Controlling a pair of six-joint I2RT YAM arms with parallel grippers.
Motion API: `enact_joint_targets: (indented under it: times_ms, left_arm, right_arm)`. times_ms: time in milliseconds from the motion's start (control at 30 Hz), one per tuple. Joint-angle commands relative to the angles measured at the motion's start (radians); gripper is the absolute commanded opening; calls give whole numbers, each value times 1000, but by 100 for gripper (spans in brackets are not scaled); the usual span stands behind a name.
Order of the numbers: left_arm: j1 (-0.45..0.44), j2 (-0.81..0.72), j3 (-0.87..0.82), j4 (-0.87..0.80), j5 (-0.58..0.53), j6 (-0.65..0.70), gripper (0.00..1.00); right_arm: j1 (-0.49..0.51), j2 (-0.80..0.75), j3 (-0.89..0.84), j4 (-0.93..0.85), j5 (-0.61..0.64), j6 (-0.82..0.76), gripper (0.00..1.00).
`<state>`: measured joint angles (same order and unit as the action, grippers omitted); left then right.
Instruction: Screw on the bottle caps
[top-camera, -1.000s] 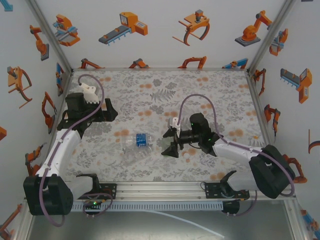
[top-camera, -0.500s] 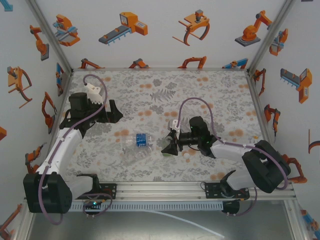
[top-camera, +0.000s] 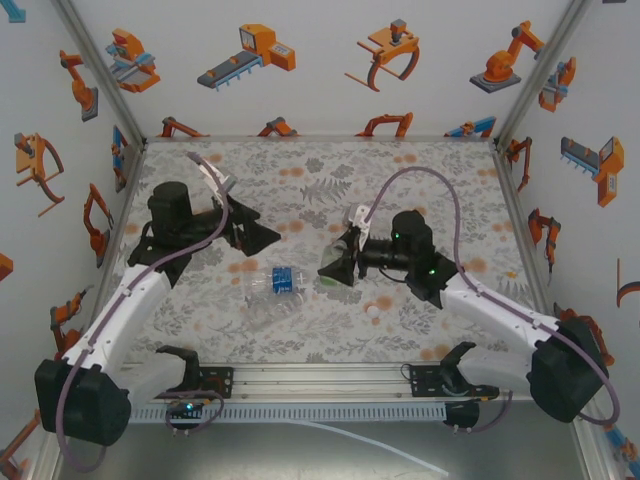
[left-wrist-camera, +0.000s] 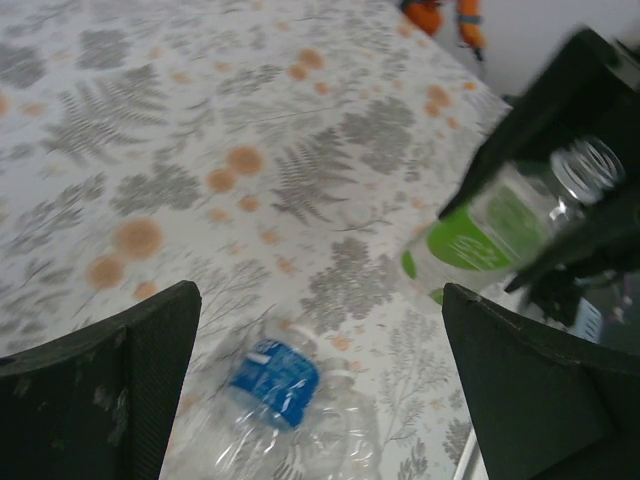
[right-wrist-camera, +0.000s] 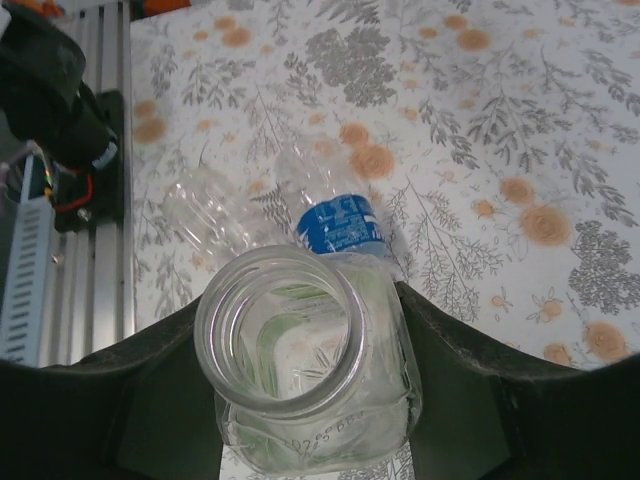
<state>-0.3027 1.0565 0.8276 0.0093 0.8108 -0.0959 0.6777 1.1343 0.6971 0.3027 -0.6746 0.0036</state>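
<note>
I counted three bottles: one blue-label bottle (right-wrist-camera: 338, 222), one clear bottle (right-wrist-camera: 205, 212) and one green-label bottle (right-wrist-camera: 300, 420). I saw just one little white cap (top-camera: 375, 312). There were two robot arms, a left arm (top-camera: 130, 300) and a right arm (top-camera: 500, 310). There were two pincers, a left pincer (top-camera: 258, 232) and a right pincer (top-camera: 332, 268).

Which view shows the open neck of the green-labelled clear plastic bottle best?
The right wrist view: it looks straight down the uncapped green-labelled clear plastic bottle, sharp and centred. The left wrist view shows it side-on and blurred. The top external view shows little of it, tucked inside the right gripper.
</note>
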Motion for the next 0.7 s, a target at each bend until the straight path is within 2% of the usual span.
enact_joint_targets:
  times_ms: [0,200,333,500,667]
  left_arm:
    - [-83,-30,8,154,140,0,99]
    - [-217,2,38,259,197,8,99]
    - [-309,7,22,322,196,74,97]
    - [-362,65,49,349,168,67,90]
    - [-402,114,70,429,134,21,85]
  right_arm:
    - [5,-46,116,-125,36,111,36]
    - [6,-61,248,-164,7,217,36]
    - [6,-69,285,-99,-44,272,36]
    - [6,-73,301,11,-110,367,36]
    - [10,-74,309,41,-93,385,35]
